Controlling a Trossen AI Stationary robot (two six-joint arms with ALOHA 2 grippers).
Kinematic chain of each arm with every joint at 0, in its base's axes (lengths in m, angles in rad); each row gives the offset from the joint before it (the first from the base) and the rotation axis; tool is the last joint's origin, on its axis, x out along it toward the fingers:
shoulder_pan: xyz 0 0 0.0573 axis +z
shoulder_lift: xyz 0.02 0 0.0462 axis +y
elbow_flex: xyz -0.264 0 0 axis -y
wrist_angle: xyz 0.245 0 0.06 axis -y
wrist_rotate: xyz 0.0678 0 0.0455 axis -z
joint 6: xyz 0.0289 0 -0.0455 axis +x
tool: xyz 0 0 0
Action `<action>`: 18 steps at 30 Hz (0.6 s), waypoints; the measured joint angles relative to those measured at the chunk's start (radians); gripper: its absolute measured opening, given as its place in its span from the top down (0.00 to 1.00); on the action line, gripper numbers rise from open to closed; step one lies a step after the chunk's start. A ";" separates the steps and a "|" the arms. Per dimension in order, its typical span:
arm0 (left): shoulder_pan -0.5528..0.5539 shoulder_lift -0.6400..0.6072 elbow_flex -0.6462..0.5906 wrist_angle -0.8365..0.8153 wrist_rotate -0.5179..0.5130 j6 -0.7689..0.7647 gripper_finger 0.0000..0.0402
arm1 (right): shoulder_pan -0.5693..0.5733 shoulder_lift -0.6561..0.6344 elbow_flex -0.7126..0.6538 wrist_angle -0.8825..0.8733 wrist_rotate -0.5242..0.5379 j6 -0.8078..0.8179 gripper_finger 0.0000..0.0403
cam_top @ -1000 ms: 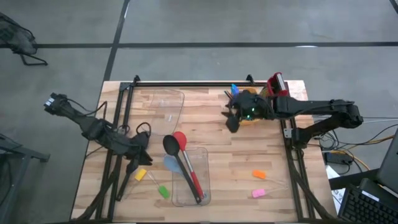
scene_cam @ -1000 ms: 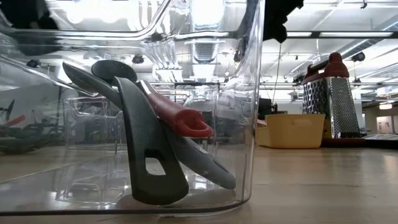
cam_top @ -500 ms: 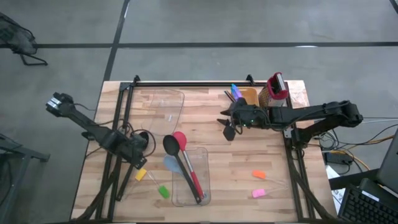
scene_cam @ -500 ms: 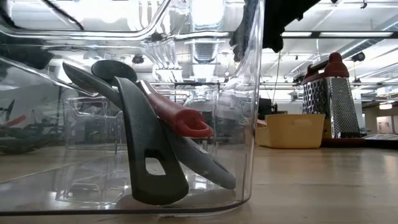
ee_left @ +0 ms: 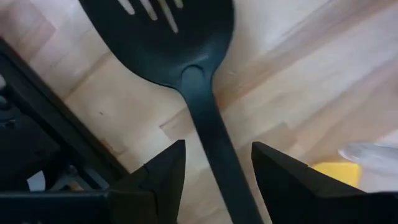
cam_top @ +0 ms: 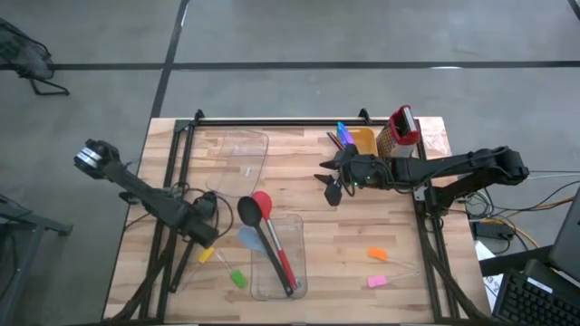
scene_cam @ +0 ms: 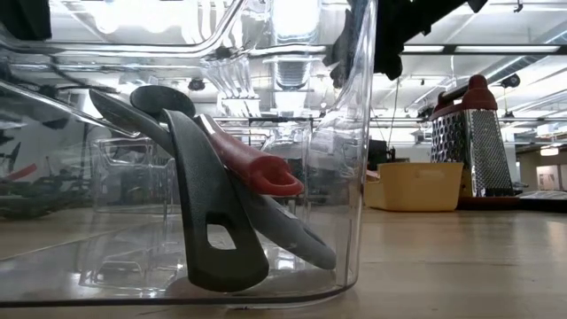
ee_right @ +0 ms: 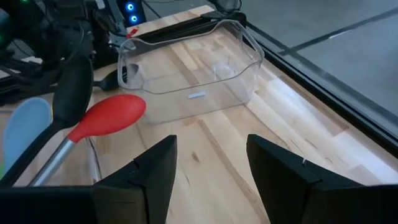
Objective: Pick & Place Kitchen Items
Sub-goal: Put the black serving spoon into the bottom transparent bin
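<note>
My left gripper (ee_left: 214,165) hangs with fingers apart, straddling the black slotted turner (ee_left: 186,68) flat on the table. My right gripper (cam_top: 332,181), parted, holds nothing. An off-centre close could skid the handle away.

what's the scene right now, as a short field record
left gripper: open, fingers either side of the black turner's handle, near the table's left edge
right gripper: open, empty, over the table's back right
front bin: holds red spoon, black spoon, light-blue spoon
back bin: nothing seen in it
loose small utensils: yellow, green, orange, pink
grater: back right corner, upright
</note>
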 joint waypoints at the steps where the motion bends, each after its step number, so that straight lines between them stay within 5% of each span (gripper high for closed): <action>1: 0.000 0.019 0.000 0.000 0.001 0.000 0.53 | 0.000 0.000 -0.001 -0.001 -0.001 0.000 0.52; 11: 0.002 0.141 -0.010 0.090 0.018 0.082 0.57 | 0.000 0.000 -0.001 0.000 -0.001 -0.008 0.59; 18: 0.002 0.150 -0.010 0.122 0.026 0.088 0.74 | 0.000 0.000 -0.001 0.001 -0.001 -0.008 0.64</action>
